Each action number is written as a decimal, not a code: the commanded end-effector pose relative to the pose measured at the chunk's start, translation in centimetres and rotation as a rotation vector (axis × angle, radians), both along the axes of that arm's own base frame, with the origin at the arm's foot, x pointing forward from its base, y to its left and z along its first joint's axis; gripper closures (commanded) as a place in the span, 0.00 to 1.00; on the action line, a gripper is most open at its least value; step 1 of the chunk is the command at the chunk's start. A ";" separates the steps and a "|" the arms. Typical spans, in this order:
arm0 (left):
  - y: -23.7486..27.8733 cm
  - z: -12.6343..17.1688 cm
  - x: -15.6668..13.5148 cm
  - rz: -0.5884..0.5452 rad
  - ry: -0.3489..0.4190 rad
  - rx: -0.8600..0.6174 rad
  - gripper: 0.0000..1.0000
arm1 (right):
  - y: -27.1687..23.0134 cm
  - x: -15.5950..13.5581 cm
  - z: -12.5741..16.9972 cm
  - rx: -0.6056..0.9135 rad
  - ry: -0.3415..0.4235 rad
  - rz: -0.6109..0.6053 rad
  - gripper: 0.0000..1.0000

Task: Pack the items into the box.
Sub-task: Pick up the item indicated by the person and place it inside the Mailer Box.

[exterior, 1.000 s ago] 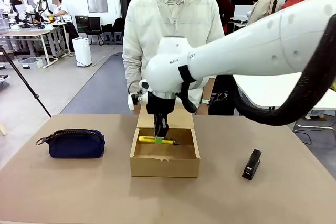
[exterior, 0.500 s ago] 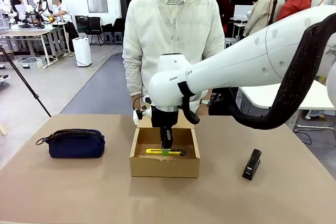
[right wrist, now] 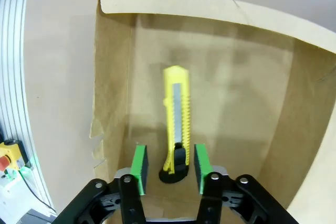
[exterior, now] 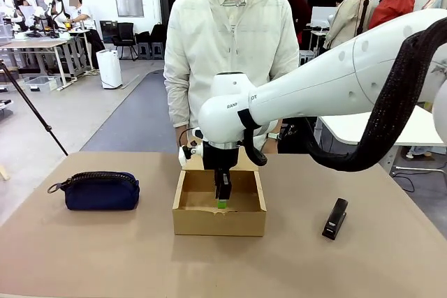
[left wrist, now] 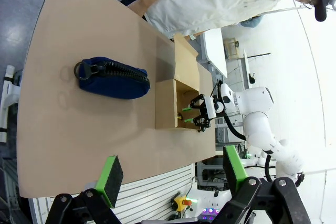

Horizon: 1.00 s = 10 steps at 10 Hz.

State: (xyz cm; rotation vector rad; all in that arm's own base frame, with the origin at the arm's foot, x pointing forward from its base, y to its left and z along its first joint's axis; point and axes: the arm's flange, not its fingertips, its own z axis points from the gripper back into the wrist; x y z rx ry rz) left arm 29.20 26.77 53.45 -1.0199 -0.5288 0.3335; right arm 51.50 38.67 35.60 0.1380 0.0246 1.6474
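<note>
Front camera: sat fixed on the robot's side, between the arms, facing across the table [exterior: 105,256] at the person [exterior: 230,47]; middling distance, most of the tabletop in frame.
Left wrist camera: rode high and well back, looking down along the left gripper [left wrist: 170,174] at the table; rolled, so the person lay sideways along the top.
Right wrist camera: very near, pointing straight down into the box [exterior: 218,222] past the right gripper [exterior: 223,202], onto the box floor and a cutter [right wrist: 175,114].
Shared by front and left wrist: pouch [exterior: 101,191], box, right gripper, person.
Shared by all three: the box.
</note>
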 end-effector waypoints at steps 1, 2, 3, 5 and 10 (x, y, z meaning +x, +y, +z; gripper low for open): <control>0.1 0.1 0.0 -0.008 -0.020 -0.012 0.00 | -0.3 -0.3 0.1 0.018 -0.009 -0.035 0.00; 0.1 0.1 0.0 -0.008 -0.020 -0.012 0.00 | -0.4 -0.2 0.1 0.020 -0.011 -0.040 0.00; 0.1 0.1 0.0 -0.008 -0.020 -0.012 0.00 | -0.7 -0.2 0.5 0.028 -0.023 -0.048 0.00; 0.1 0.1 0.0 -0.008 -0.020 -0.012 0.00 | -1.1 -0.2 1.8 0.043 -0.068 -0.043 0.00; 0.1 0.1 0.0 -0.008 -0.020 -0.012 0.00 | -8.5 -5.2 17.3 0.083 0.048 -0.170 0.00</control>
